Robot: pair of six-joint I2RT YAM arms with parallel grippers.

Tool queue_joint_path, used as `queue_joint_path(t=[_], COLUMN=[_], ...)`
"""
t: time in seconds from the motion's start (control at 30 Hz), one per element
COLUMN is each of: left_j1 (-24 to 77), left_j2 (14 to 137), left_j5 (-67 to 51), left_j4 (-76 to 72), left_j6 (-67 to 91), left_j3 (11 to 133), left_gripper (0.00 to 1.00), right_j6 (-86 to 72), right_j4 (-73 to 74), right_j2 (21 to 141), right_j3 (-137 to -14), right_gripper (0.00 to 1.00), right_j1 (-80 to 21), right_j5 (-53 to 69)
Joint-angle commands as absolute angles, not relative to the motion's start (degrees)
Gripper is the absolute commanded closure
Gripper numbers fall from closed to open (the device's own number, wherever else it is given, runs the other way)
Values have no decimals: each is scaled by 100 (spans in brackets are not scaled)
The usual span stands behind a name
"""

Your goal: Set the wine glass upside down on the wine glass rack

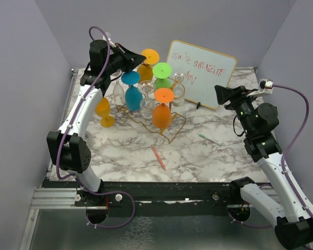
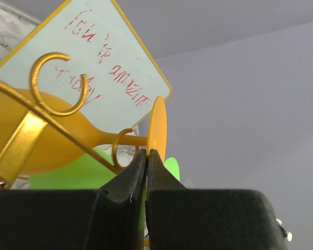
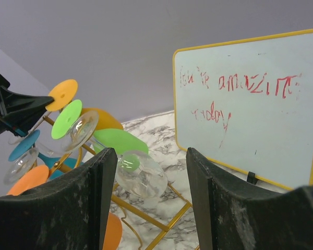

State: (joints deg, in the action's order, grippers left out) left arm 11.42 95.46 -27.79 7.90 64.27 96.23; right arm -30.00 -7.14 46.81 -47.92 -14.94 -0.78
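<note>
Now the left gripper is fully closed, its tips touching the foot rim of the yellow wine glass; whether they pinch it, I cannot tell. The glass hangs upside down on the rack near the table's far edge. The right gripper is spread wide and holds nothing.

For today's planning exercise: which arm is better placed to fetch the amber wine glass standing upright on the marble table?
Probably left. The amber wine glass stands beside the left arm, near its shut left gripper; the open right gripper sits beyond the gold wire rack.
</note>
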Motion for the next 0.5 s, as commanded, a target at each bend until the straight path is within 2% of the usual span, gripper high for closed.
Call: queue_joint_path(t=[0.0, 0.13, 0.3, 0.47], left_j1=[1081, 1066, 1047, 1029], left_j2=[9203, 9170, 9133, 9158], left_j5=[-2875, -2830, -2713, -2575], left_j4=[763, 897, 1123, 1421], left_j6=[6438, 6350, 6191, 5956], left_j3=[9393, 9418, 9507, 9707], left_gripper=[100, 100, 79, 70], right_j6=[-2922, -2952, -2958, -2909], right_j4=[-637, -657, -664, -685], right_j2=[4653, 4681, 4651, 4642], right_j3=[-4747, -4738, -4719, -4718], right_gripper=[40, 40, 39, 39], right_j1=[-1503, -1503, -1503, -1505], right_j5=[-230, -200, -209, -255])
